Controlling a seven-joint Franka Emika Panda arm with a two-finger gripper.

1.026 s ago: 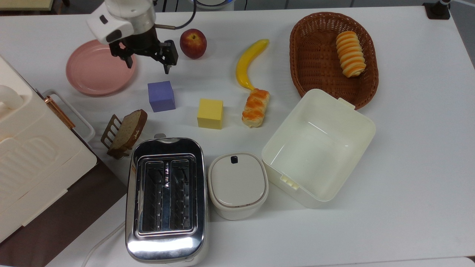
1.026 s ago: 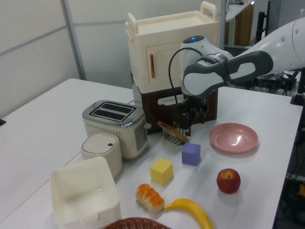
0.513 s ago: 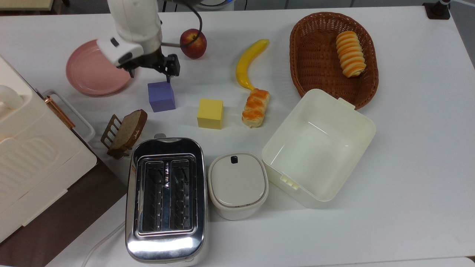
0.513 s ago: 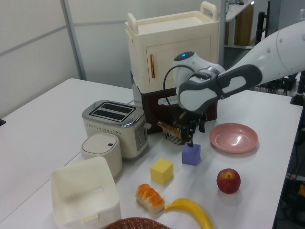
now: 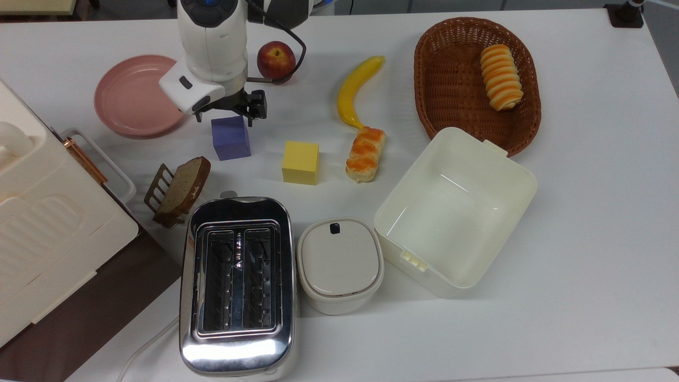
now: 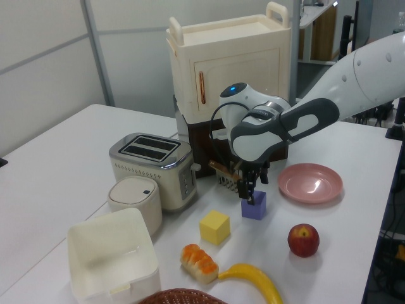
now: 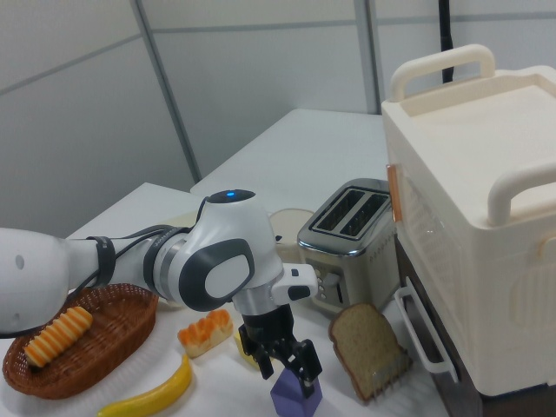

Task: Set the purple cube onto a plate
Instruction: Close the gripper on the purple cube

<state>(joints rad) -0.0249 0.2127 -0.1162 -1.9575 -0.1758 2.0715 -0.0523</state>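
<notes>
Top view: table (image 5: pixel 583 212), pink plate (image 5: pixel 127 101) at the top view's left, rim bare. Gripper (image 5: pixel 229 118) over purple cube (image 5: pixel 231 139), fingers spread apart, straddling its top. Cube on table, just beside the plate.

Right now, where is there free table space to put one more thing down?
Widest bare table lies on the top view's right, past the cream box and basket. Crowded: around the purple cube, where the gripper, plate, apple and toast rack close in.
</notes>
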